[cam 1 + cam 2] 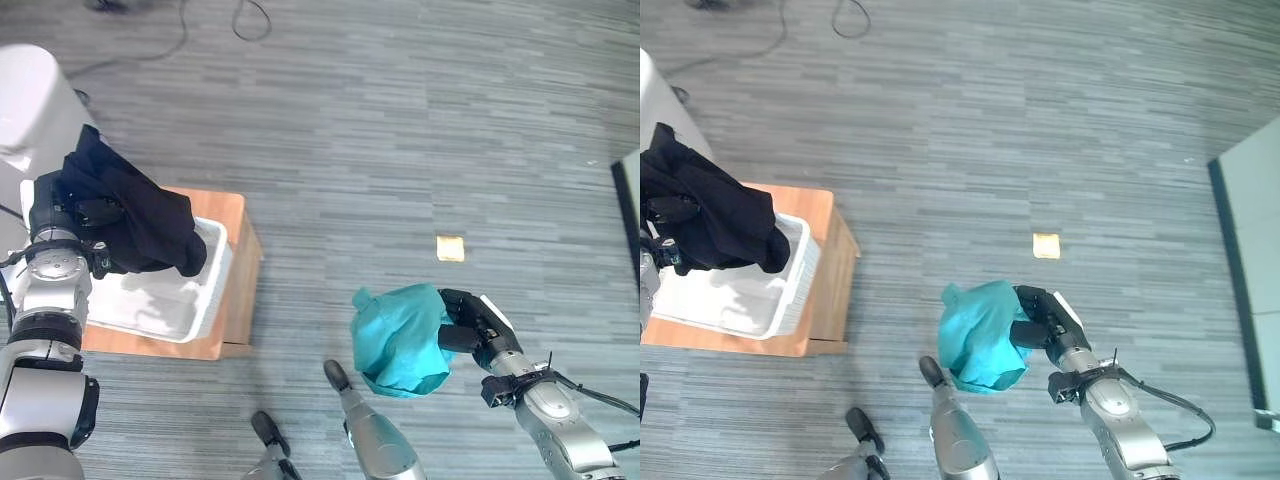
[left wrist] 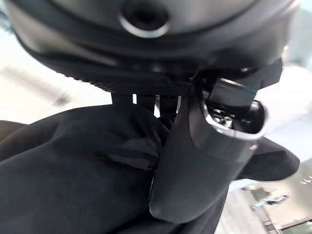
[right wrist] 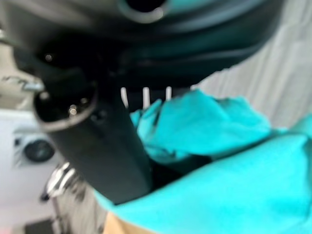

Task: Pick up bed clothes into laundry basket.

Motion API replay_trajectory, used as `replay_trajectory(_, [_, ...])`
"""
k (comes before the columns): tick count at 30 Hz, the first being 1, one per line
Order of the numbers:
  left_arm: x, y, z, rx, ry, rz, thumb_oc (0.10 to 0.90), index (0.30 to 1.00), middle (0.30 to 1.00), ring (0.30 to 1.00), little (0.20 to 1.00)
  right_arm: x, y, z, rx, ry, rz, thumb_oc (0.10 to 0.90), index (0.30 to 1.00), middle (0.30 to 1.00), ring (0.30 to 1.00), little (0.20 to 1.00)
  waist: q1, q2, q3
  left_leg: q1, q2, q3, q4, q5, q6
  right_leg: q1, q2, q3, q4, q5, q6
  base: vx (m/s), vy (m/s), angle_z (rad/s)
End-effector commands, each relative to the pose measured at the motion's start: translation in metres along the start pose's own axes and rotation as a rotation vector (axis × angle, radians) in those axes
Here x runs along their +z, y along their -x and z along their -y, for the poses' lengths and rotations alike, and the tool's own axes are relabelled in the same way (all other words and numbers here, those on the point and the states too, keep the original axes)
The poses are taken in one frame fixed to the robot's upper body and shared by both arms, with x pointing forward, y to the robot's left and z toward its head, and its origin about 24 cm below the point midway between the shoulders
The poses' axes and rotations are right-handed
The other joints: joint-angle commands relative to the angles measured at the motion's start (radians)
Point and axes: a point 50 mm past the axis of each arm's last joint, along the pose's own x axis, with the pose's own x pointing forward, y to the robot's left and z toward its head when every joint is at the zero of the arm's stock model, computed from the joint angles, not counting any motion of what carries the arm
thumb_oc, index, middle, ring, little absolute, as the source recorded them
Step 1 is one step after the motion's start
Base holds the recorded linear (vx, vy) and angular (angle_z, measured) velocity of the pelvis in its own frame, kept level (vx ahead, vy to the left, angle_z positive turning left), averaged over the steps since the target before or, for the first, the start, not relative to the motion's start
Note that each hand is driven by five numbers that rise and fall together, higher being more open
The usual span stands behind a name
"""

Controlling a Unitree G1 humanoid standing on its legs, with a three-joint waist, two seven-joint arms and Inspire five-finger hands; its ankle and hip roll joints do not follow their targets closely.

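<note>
1. My left hand [image 1: 88, 222] grips the black garment [image 1: 135, 215], which hangs over the near-left white laundry basket [image 1: 205, 295] on its wooden stand [image 1: 238, 280]; it is not dropped in yet.
2. My right hand [image 1: 470, 322] clutches the teal cloth [image 1: 400, 338] above the floor [image 1: 400, 140], well right of the basket.
3. I judge both pieces collected, neither deposited; the basket looks empty.
4. A small yellow scrap [image 1: 450, 248] lies on the floor farther out.

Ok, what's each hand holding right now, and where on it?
The left hand grips the black garment by a bunched fold, above the white basket. The right hand clutches the teal cloth by its gathered side.
</note>
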Motion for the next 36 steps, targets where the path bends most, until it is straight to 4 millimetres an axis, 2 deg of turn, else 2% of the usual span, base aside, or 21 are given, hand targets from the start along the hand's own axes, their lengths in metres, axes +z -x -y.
replay_trajectory(1, [0.034, -0.007, -0.040, 0.176, 0.135, 0.118, 0.400, 0.300, 0.300, 0.300, 0.300, 0.029, 0.006, 0.019, -0.110, -0.039, 0.179, 0.400, 0.300, 0.300, 0.300, 0.300, 0.006, -0.023, -0.020, 0.086, 0.006, -0.020, 0.000, -0.052, -0.052, 0.100, -0.036, -0.013, 0.022, -0.126, 0.077, 0.02, 0.031, -0.05])
replay_trajectory(6, [0.009, -0.003, -0.037, 0.190, 0.189, 0.040, 0.400, 0.300, 0.300, 0.300, 0.300, 0.025, 0.008, 0.016, -0.107, -0.048, 0.165, 0.400, 0.300, 0.300, 0.300, 0.300, 0.007, -0.023, -0.015, 0.089, 0.006, -0.015, 0.000, -0.051, -0.054, 0.097, -0.034, -0.011, 0.022, -0.124, 0.072, 0.00, 0.021, -0.07])
replay_trajectory(8, [-0.006, 0.000, -0.041, 0.202, 0.164, -0.003, 0.400, 0.300, 0.300, 0.300, 0.300, 0.025, 0.009, 0.016, -0.095, -0.023, 0.158, 0.400, 0.300, 0.300, 0.300, 0.300, 0.012, -0.021, -0.014, 0.096, 0.005, -0.014, 0.000, -0.054, -0.054, 0.102, -0.034, -0.010, 0.019, -0.126, 0.069, 0.00, 0.000, 0.00])
replay_trajectory(13, [-0.025, 0.005, -0.052, 0.229, 0.101, -0.065, 0.400, 0.300, 0.300, 0.300, 0.300, 0.026, 0.010, 0.014, -0.066, -0.006, 0.157, 0.400, 0.300, 0.300, 0.300, 0.300, 0.018, -0.016, -0.020, 0.103, 0.005, -0.014, 0.000, -0.057, -0.055, 0.108, -0.034, -0.013, 0.011, -0.126, 0.065, 0.00, 0.000, 0.00])
replay_trajectory(20, [-0.036, 0.010, -0.068, 0.291, 0.140, -0.106, 0.400, 0.300, 0.300, 0.300, 0.300, 0.028, 0.010, 0.013, -0.053, 0.002, 0.161, 0.400, 0.300, 0.300, 0.300, 0.300, 0.026, -0.031, -0.017, 0.111, 0.013, -0.010, 0.000, -0.056, -0.058, 0.114, -0.025, -0.013, 0.004, -0.123, 0.062, 0.00, 0.000, 0.00])
replay_trajectory(26, [-0.041, 0.011, -0.066, 0.284, 0.133, -0.116, 0.400, 0.300, 0.300, 0.300, 0.300, 0.027, 0.012, 0.014, -0.055, 0.012, 0.151, 0.400, 0.300, 0.300, 0.300, 0.300, 0.027, -0.033, -0.016, 0.118, 0.015, -0.011, 0.000, -0.057, -0.060, 0.123, -0.024, -0.013, -0.001, -0.123, 0.059, 0.00, 0.000, 0.00])
replay_trajectory(27, [-0.048, 0.013, -0.064, 0.245, 0.113, -0.140, 0.400, 0.300, 0.300, 0.300, 0.300, 0.028, 0.011, 0.015, -0.047, 0.018, 0.150, 0.400, 0.300, 0.300, 0.300, 0.300, 0.028, -0.032, -0.017, 0.119, 0.016, -0.012, 0.000, -0.056, -0.061, 0.126, -0.024, -0.011, -0.002, -0.123, 0.058, 0.00, 0.000, 0.00])
replay_trajectory(28, [-0.048, 0.013, -0.064, 0.245, 0.113, -0.140, 0.800, 0.900, 0.900, 0.900, 0.900, 0.028, 0.011, 0.015, -0.047, 0.018, 0.150, 0.400, 0.300, 0.300, 0.300, 0.300, 0.027, -0.032, -0.017, 0.119, 0.016, -0.012, 0.000, -0.056, -0.061, 0.126, -0.024, -0.011, -0.003, -0.122, 0.058, 0.00, 0.000, 0.00])
replay_trajectory(29, [-0.054, 0.014, -0.062, 0.214, 0.089, -0.165, 0.800, 0.900, 0.900, 0.900, 0.900, 0.030, 0.010, 0.015, -0.032, 0.031, 0.148, 0.400, 0.300, 0.300, 0.300, 0.300, 0.028, -0.031, -0.017, 0.123, 0.017, -0.012, 0.000, -0.056, -0.061, 0.132, -0.024, -0.012, -0.004, -0.124, 0.057, 0.00, 0.000, 0.00])
replay_trajectory(33, [-0.050, 0.013, -0.058, 0.192, 0.090, -0.154, 0.800, 0.900, 0.900, 0.900, 0.900, 0.032, 0.009, 0.015, -0.024, 0.045, 0.151, 0.400, 0.300, 0.300, 0.300, 0.300, 0.029, -0.029, -0.022, 0.129, 0.019, -0.009, 0.000, -0.057, -0.062, 0.136, -0.020, -0.012, -0.003, -0.125, 0.055, 0.00, 0.000, 0.00])
replay_trajectory(36, [-0.037, 0.009, -0.056, 0.190, 0.108, -0.106, 0.800, 0.900, 0.900, 0.900, 0.900, 0.033, 0.011, 0.022, -0.047, 0.065, 0.141, 0.400, 0.300, 0.300, 0.300, 0.300, 0.025, -0.026, -0.031, 0.140, 0.017, -0.009, 0.000, -0.060, -0.063, 0.145, -0.019, -0.012, -0.001, -0.129, 0.053, 0.00, 0.000, 0.00])
